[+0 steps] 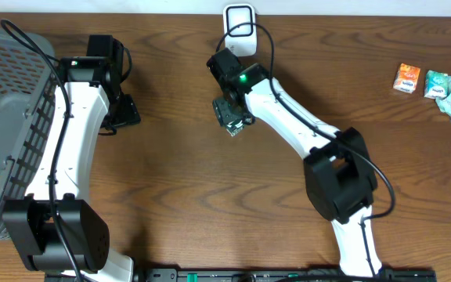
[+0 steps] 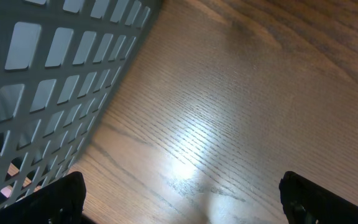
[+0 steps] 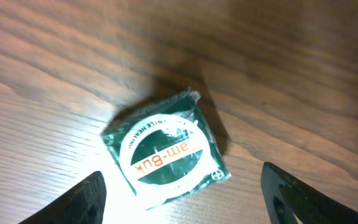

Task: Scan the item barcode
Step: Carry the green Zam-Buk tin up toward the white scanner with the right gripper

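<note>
I have the right gripper (image 3: 182,190) hanging over the green packet (image 3: 166,149), its fingers (image 3: 86,199) apart and straddling it, neither one touching. The packet lies flat on the table (image 1: 178,180) near the middle, toward 6 o'clock from the white scanner (image 1: 239,19) at the far edge.

To pick it well I would come down square, one finger at the packet's 9 o'clock edge and the other at 3, and pinch lightly, since a thin wrapper will likely slip or buckle. No barcode shows on the upper face, so I judge it sits underneath and the packet must be turned toward the scanner.

The round white label reads "Zam-Buk" in orange; the ring of small letters around it I cannot read.

My left gripper (image 2: 179,208) hangs wide open beside the basket (image 2: 42,81), at 9 o'clock.
</note>
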You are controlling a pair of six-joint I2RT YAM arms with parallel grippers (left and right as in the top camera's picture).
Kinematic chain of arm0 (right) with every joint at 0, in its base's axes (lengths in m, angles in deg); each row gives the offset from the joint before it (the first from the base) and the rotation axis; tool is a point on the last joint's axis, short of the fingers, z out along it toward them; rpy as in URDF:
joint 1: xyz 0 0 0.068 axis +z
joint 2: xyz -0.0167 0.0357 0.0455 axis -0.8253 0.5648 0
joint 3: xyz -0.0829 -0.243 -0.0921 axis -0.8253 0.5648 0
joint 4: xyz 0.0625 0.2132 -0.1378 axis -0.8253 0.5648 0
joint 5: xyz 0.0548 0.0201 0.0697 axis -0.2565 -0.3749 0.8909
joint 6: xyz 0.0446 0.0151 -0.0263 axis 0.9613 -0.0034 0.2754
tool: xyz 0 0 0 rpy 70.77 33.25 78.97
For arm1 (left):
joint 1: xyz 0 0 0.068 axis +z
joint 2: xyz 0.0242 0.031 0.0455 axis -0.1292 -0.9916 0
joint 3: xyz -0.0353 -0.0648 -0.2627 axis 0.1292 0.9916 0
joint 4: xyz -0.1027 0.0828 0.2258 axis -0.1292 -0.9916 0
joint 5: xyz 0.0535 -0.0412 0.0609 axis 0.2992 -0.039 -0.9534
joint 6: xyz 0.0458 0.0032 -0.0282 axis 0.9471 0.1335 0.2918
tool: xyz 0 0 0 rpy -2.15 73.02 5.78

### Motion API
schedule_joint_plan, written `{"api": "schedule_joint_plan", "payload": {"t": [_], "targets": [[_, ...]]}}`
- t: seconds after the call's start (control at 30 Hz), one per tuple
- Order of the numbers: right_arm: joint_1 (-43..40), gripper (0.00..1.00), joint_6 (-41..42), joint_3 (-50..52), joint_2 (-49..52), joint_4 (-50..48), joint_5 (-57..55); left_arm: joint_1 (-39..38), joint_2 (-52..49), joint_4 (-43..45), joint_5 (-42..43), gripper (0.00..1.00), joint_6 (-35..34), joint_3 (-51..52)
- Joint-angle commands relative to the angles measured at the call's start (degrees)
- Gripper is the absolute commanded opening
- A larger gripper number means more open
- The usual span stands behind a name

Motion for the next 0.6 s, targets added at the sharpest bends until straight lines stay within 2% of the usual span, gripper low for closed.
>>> {"api": "schedule_joint_plan", "payload": {"t": [0.0, 0.03, 0.07, 0.1, 0.17, 0.23, 0.3, 0.33, 0.57], "targets": [[-0.1, 0.75, 5.1, 0.0, -1.1, -0.2, -2.1, 0.0, 0.2, -0.3, -0.1, 0.98, -1.1, -0.5], [-0.2, 0.78, 5.0, 0.0, -0.8, -0.7, -2.3, 0.0, 0.2, -0.3, -0.2, 0.98, -1.1, -0.5], [-0.3, 0.85, 4.9, 0.0, -0.2, -2.0, -2.5, 0.0, 0.2, -0.3, -0.1, 0.98, -1.1, -0.5], [-0.4, 0.88, 4.1, 0.0, 0.3, -2.9, -2.5, 0.0, 0.2, -0.3, -0.1, 0.98, -1.1, -0.5], [-0.6, 0.85, 0.7, 0.0, 1.3, -4.3, -2.2, 0.0, 0.2, -0.3, -0.1, 0.98, -1.1, -0.5], [-0.7, 0.84, -4.4, 0.0, 2.4, -5.6, 0.5, 0.0, 0.2, -0.3, -0.1, 0.98, -1.1, -0.5], [-0.6, 0.88, -17.9, 0.0, 4.7, -6.1, 8.8, 0.0, 0.2, -0.3, -0.2, 0.98, -1.1, -0.5], [-0.6, 0.89, -20.6, 0.0, 5.3, -5.8, 9.5, 0.0, 0.2, -0.3, -0.1, 0.98, -1.1, -0.5], [-0.7, 0.88, -21.2, 0.0, 8.1, -3.5, 6.1, 0.0, 0.2, -0.3, -0.1, 0.98, -1.1, -0.5]]}}
